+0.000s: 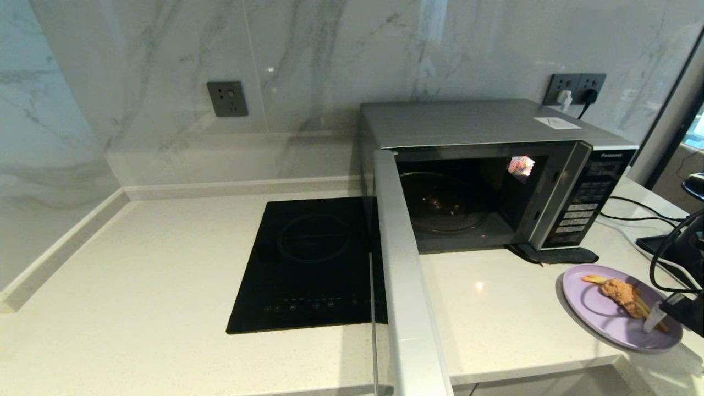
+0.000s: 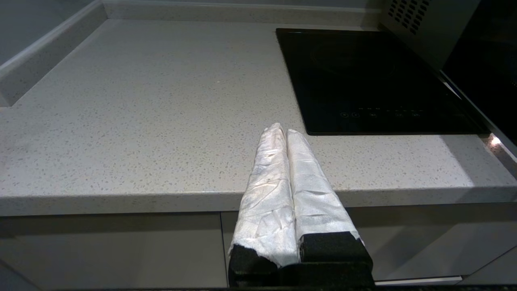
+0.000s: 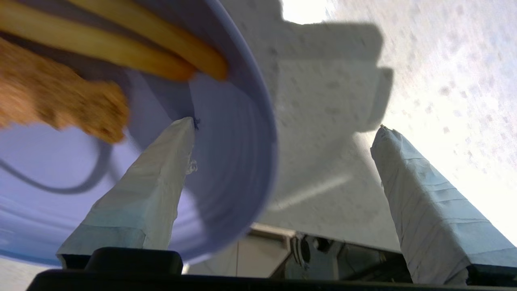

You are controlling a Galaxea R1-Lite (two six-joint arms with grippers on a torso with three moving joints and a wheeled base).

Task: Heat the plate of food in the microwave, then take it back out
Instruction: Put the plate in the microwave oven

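The silver microwave [image 1: 473,124] stands at the back right with its door [image 1: 404,275] swung wide toward me; the glass turntable inside is bare. The plate of food [image 1: 599,311], lavender with fries [image 3: 133,52] and a fried chicken piece [image 3: 52,97], lies on the counter at the front right, near the edge. My right gripper [image 3: 284,125] is open and straddles the plate's rim [image 3: 234,161], one finger over the plate and the other outside it above the counter. In the head view only its tip [image 1: 668,313] shows. My left gripper [image 2: 282,128] is shut, empty, at the counter's front edge.
A black induction cooktop [image 1: 313,264] is set into the counter left of the open door. Black cables and a dark device [image 1: 668,242] lie right of the microwave. Wall sockets [image 1: 575,88] sit behind it. The counter's front edge [image 2: 161,198] runs just before my left gripper.
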